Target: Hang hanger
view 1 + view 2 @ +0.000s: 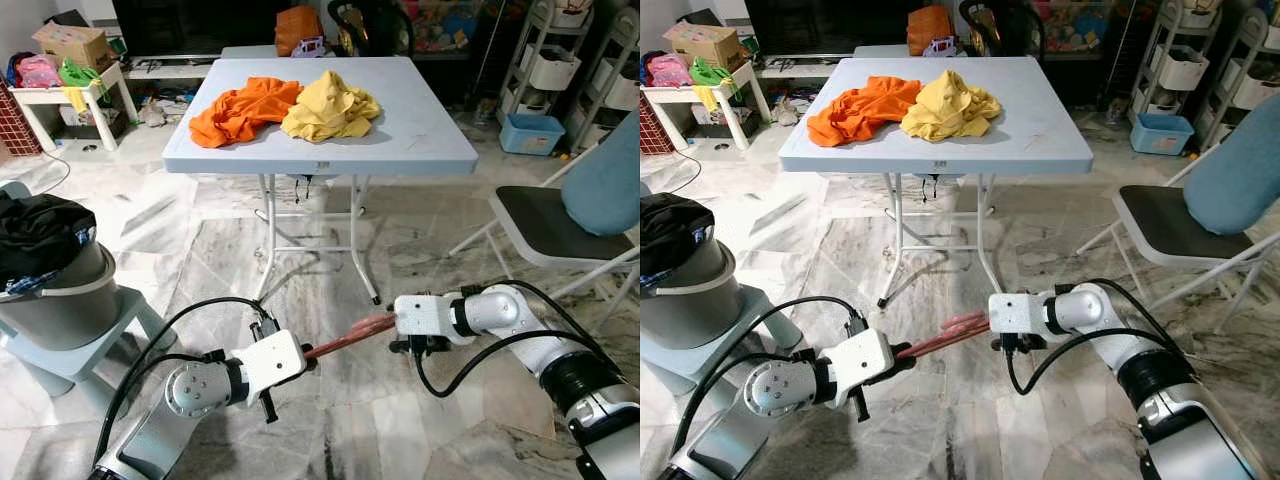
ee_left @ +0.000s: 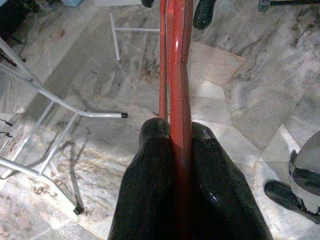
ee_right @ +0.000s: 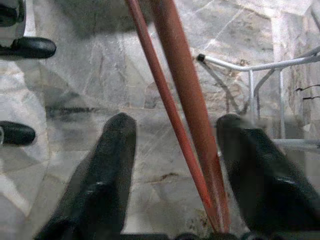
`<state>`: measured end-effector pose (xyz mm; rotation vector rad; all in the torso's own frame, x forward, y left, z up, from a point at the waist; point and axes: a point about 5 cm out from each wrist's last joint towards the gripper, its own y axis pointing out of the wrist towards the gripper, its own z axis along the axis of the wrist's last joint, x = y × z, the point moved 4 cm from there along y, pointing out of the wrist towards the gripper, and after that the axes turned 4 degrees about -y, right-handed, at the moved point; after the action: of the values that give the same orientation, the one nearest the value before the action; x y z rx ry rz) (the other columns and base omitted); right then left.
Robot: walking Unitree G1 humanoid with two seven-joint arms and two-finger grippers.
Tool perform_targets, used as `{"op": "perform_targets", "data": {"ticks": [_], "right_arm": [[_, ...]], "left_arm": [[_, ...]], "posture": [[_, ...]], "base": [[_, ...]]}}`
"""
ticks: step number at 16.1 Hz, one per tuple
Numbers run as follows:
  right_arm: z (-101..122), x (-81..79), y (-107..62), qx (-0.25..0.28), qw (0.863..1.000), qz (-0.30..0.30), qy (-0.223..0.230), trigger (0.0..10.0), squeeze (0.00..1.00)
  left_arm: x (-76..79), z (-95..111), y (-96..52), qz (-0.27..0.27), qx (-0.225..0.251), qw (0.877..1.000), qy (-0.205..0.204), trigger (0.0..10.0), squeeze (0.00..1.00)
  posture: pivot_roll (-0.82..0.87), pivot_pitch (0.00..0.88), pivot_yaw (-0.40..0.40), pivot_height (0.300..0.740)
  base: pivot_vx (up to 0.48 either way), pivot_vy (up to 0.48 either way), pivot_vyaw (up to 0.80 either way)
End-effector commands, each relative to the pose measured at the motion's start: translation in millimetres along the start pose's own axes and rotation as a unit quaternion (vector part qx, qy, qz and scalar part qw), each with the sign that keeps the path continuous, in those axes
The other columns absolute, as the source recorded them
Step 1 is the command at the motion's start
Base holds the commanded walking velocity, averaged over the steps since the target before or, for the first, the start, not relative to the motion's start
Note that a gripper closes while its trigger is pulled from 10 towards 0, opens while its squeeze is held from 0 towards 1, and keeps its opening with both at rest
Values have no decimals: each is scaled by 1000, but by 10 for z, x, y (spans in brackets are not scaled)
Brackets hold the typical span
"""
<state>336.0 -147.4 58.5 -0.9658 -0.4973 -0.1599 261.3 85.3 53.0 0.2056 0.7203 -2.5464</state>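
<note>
Bin (image 1: 60, 290): grey, round, on a pale low stool at the far left; dark cloth is heaped in it, and its left side is cut off by the frame edge.
Left gripper (image 2: 175, 137): low in front of the robot over the floor; its two glossy black fingers (image 2: 150, 165) are pressed tight on the red hanger, no gap showing. From the head camera the fingers are mostly hidden behind the white wrist block.
Hanger (image 1: 345, 337): thin, smooth, red-brown, held level between the two grippers above the floor; its overall outline and hook are hard to make out, only two slim bars running side by side.
Floor (image 1: 330, 420): polished marble, grey-white with dark veins.
Table (image 1: 420, 140): pale blue-grey plastic top on thin white folding metal legs, standing beyond the grippers.
Orange garment (image 1: 240, 108): crumpled, soft, on the tabletop.
Yellow garment (image 1: 330, 105): bunched up, touching the orange one on its right.
Right gripper (image 3: 175, 145): at the hanger's other end; its black fingers (image 3: 107, 165) stand apart, with the bars passing between them close to one finger. Contact cannot be told.
Chair (image 1: 545, 225): dark seat, white metal frame, far right; a rounded blue-grey shape on it is cut off by the edge.
</note>
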Motion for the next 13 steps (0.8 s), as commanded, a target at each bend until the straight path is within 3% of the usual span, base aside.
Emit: {"op": "perform_targets", "data": {"ticks": [1, 13], "right_arm": [[-6, 32, -24, -7, 1000, 1, -13, 0, 0], [-52, -40, -1, -8, 1000, 18, -14, 0, 0]], "left_arm": [[-16, 42, 20, 3, 5, 1000, 14, 10000, 0], [-15, 34, 76, 13, 10, 1000, 22, 10000, 0]], "posture": [[5, 0, -15, 740], [1, 0, -19, 740]], "base": [[0, 0, 0], [0, 0, 0]]}}
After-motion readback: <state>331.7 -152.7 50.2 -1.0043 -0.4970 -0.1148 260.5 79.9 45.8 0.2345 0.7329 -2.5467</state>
